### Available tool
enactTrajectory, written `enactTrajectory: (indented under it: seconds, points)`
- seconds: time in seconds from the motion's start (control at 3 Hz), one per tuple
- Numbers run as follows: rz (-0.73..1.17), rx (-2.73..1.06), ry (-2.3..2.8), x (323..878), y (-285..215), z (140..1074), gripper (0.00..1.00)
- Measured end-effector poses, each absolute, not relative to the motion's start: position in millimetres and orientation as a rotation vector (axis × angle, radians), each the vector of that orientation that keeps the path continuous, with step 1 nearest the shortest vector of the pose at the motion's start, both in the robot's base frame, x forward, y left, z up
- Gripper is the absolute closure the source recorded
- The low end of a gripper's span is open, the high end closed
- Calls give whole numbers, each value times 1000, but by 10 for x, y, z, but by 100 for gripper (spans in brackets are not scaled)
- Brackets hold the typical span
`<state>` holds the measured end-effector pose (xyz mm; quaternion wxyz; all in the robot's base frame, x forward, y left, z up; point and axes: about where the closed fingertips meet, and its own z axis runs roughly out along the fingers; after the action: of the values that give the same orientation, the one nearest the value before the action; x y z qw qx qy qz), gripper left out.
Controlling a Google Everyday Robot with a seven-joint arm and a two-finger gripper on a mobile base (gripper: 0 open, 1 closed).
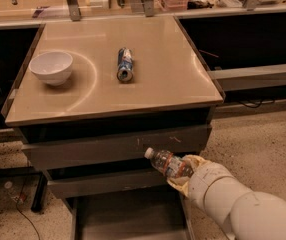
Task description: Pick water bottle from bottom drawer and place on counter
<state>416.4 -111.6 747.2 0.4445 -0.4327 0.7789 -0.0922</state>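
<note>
The base of the water bottle is hidden inside the gripper (low, right of centre, clasped around it), the arm leaves the bottom right corner, and the lower edge cuts the bottom drawer.

End effector grips water bottle above open bottom drawer, below counter.
</note>
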Motion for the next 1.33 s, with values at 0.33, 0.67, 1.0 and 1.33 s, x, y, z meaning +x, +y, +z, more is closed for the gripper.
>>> enactTrajectory:
  seconds: [0.33,0.67,1.0,1.33]
  points:
    - [-252,-1038,1908,4317,-1169,7649,100]
    - [-309,-981,1866,4613,-1354,7986,100]
    - [-388,-942,1824,4920,-1566,8314,100]
    - [-452,-909,1765,5515,-1575,8868,100]
